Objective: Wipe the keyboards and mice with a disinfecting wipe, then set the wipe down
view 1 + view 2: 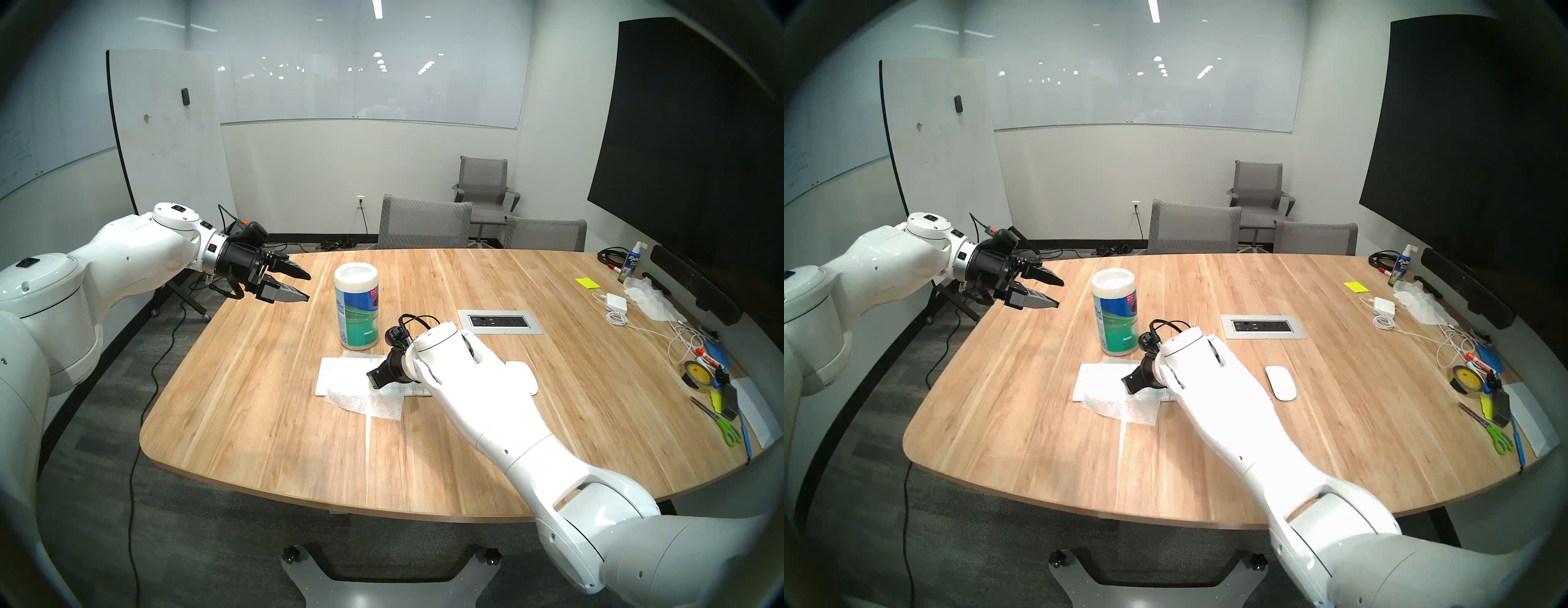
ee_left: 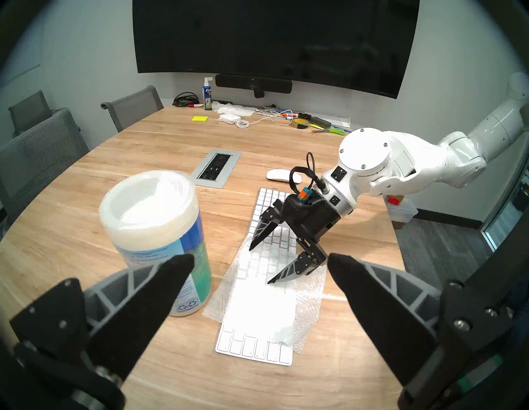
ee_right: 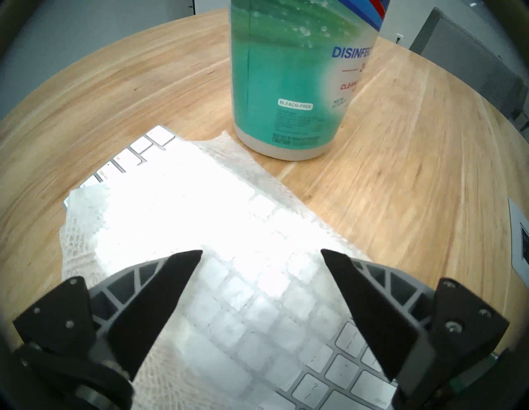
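Right gripper (image 2: 282, 262): jaws spread wide and empty, angled down over the keyboard's middle, one tip on or just above the wipe, the other above the keys; contact cannot be told.

Wipe (image 3: 177, 229): thin, white, embossed sheet draped flat over the keyboard's middle, one edge spilling onto the table on the side away from the canister. Judged very light, limp and damp; likely to cling to the keys and bunch under a push. Best taken by pinching a raised fold or the loose overhanging edge.

Keyboard (image 2: 254, 348): long, flat, white slab; the landmark. Judged stiff and light enough to slide on the table under a sideways wipe.

Mouse (image 1: 1280, 382): glossy white oval, just off the keyboard's end on the robot's right. Judged smooth and slippery.

Wipe canister (image 1: 356, 312): upright, just behind the keyboard.

Left gripper (image 1: 292, 284): jaws apart, empty, held high, well off the keyboard's left end.
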{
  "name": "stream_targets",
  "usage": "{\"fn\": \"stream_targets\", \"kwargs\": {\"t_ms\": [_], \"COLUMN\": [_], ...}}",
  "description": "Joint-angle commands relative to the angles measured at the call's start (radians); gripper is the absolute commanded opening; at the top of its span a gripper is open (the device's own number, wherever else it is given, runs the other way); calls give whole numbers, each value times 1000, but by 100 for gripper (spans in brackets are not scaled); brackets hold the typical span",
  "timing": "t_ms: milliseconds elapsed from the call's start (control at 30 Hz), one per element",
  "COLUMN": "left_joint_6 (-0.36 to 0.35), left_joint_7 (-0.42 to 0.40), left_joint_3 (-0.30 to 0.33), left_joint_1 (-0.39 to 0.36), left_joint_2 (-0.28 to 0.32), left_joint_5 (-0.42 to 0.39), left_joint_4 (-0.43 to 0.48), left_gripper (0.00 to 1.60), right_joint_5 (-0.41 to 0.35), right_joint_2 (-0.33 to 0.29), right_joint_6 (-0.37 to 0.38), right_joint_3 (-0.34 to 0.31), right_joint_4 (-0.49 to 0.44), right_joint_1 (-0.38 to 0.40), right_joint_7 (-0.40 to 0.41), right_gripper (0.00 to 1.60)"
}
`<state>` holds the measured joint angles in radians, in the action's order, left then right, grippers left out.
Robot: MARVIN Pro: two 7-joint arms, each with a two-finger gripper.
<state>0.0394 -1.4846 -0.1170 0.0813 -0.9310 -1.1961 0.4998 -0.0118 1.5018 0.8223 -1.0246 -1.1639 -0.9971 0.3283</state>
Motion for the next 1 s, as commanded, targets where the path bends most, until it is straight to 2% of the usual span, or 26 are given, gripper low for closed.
{"fn": "stream_targets", "kwargs": {"t_ms": [0, 67, 100, 133, 267, 400, 467, 500, 567, 600, 733, 967], "left_joint_6": [-1, -1, 0, 0, 0, 1, 1, 1, 1, 2, 2, 3], "left_joint_7": [1, 1, 1, 1, 1, 1, 1, 1, 1, 1, 1, 1], "left_joint_3": [-1, -2, -2, -3, -6, -9, -10, -11, -12, -13, -16, -21], "left_joint_1": [-27, -27, -27, -27, -28, -29, -29, -29, -30, -30, -31, -32], "left_joint_2": [-1, -1, -1, -1, -2, -2, -2, -2, -2, -2, -2, -3], "left_joint_5": [-13, -14, -15, -15, -18, -20, -21, -21, -23, -23, -25, -30], "left_joint_4": [-2, -3, -3, -3, -3, -3, -3, -3, -3, -3, -4, -4], "left_gripper": [160, 160, 160, 160, 160, 160, 160, 160, 160, 160, 160, 160], "right_joint_5": [-6, -5, -5, -5, -3, -2, -2, -2, -1, -1, 0, 0], "right_joint_2": [13, 13, 13, 13, 14, 11, 9, 9, 9, 10, 7, 7], "right_joint_6": [-4, -3, -3, -2, -6, -3, -1, -1, -5, -9, -5, -6], "right_joint_3": [-3, -3, -3, -2, -2, -2, -2, -2, -2, -2, -2, -4], "right_joint_4": [-11, -10, -10, -9, -4, -12, -19, -19, -15, -9, -21, -20], "right_joint_1": [25, 24, 24, 25, 25, 20, 18, 17, 18, 19, 14, 11], "right_joint_7": [9, 9, 10, 11, 12, 14, 15, 15, 15, 15, 16, 14], "right_gripper": [160, 154, 109, 99, 102, 92, 99, 117, 136, 136, 160, 160]}}
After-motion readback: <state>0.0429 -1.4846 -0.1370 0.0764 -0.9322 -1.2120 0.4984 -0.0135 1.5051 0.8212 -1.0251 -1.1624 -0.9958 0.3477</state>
